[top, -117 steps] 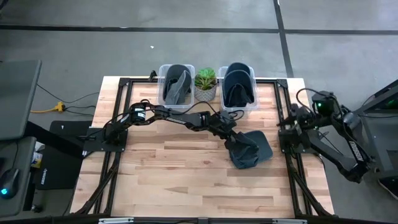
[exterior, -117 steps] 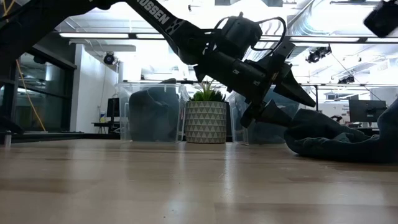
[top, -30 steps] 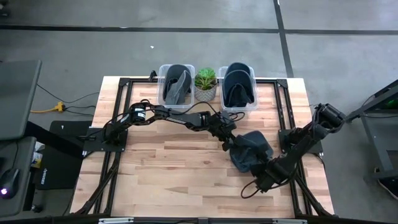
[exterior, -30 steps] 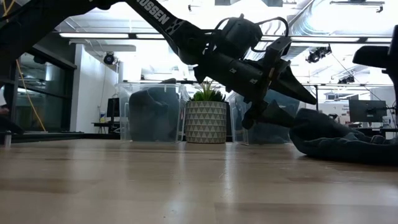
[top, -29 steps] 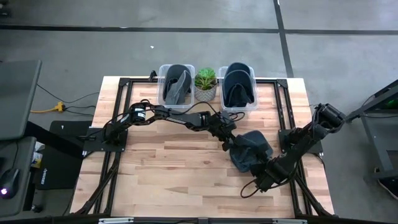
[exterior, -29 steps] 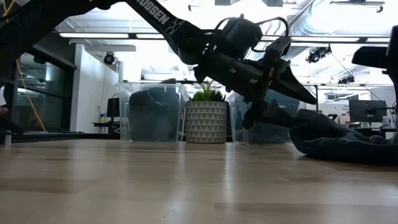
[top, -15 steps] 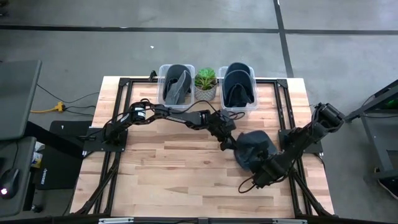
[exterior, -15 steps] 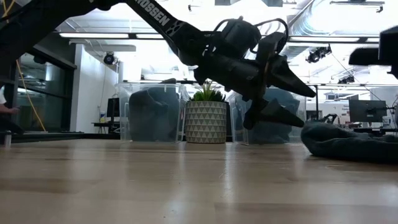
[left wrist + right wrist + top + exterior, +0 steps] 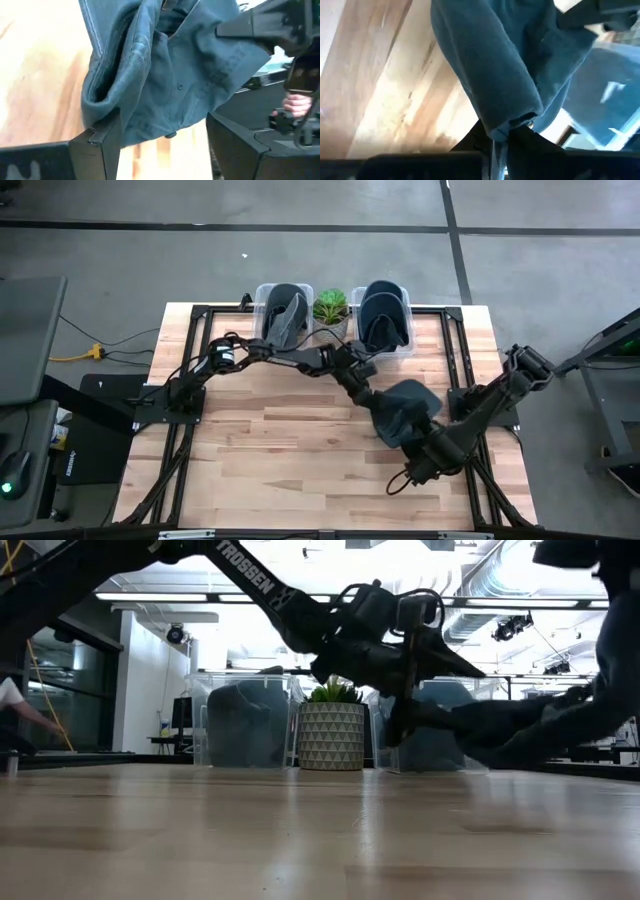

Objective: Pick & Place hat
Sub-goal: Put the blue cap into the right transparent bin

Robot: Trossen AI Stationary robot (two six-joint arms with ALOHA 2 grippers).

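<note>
The dark blue hat (image 9: 405, 412) hangs just above the table at centre right, crumpled into folds (image 9: 490, 65). My right gripper (image 9: 412, 438) reaches in from the near right and is shut on the hat's near edge. My left gripper (image 9: 372, 402) stands open at the hat's left end, and in the left wrist view a fold of the hat (image 9: 170, 75) lies between its two fingers. In the low view the hat (image 9: 510, 725) shows as a dark mass clear of the wood, right of the left gripper (image 9: 450, 690). My left gripper has the hat's left end between its spread fingers (image 9: 97, 142); whether they touch the cloth I cannot tell. My right gripper pinches a folded edge of the hat (image 9: 512, 122) between its two fingers, slanting down from the table's near right. The hat reaches away from the fingers, lifted off the table.
Two clear bins (image 9: 283, 315) (image 9: 384, 315) holding dark hats stand at the far edge with a potted plant (image 9: 330, 315) between them. Black frame rails (image 9: 465, 370) run along the table's sides. A person's hand (image 9: 297, 105) shows beyond the table.
My right gripper has come down and shut on the hat's near edge, and the hat has come up off the table and shifted slightly right. My left gripper has swung a little toward the far edge and rolled, staying at the hat's left end.
</note>
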